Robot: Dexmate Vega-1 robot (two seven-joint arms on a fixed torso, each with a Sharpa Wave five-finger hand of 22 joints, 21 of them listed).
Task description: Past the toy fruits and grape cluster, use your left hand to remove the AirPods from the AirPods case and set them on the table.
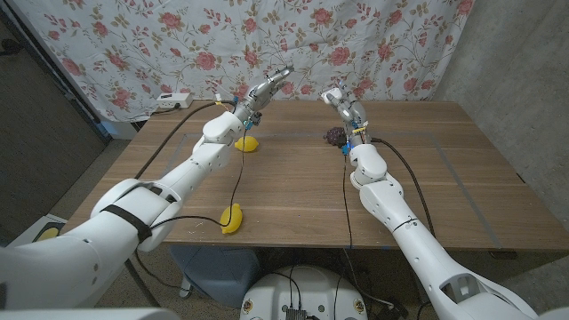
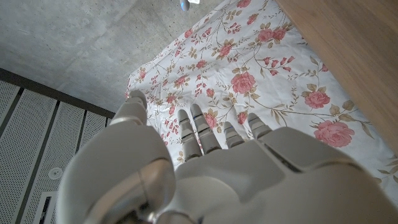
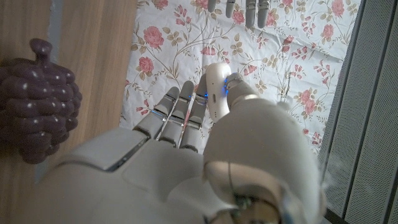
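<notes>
Two robot hands are up: the right robot hand (image 3: 205,143) holds the AirPods case (image 3: 216,93); the left robot hand (image 2: 205,162), at 11 o'clock, is empty with straight fingers. A dark purple toy grape cluster and two yellow objects lie on the surface (image 1: 293,196).

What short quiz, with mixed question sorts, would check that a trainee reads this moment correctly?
1. True or false: the right hand holds the small white rounded plastic AirPods case between its thumb and fingers.
2. The dark purple toy grape cluster lies closest to: A) the right arm; B) the left arm; C) the table's near edge.
3. Fill in: the left hand, raised with its fingers stretched out, holds ____.

Key: 1 true; 2 A; 3 nothing.
</notes>
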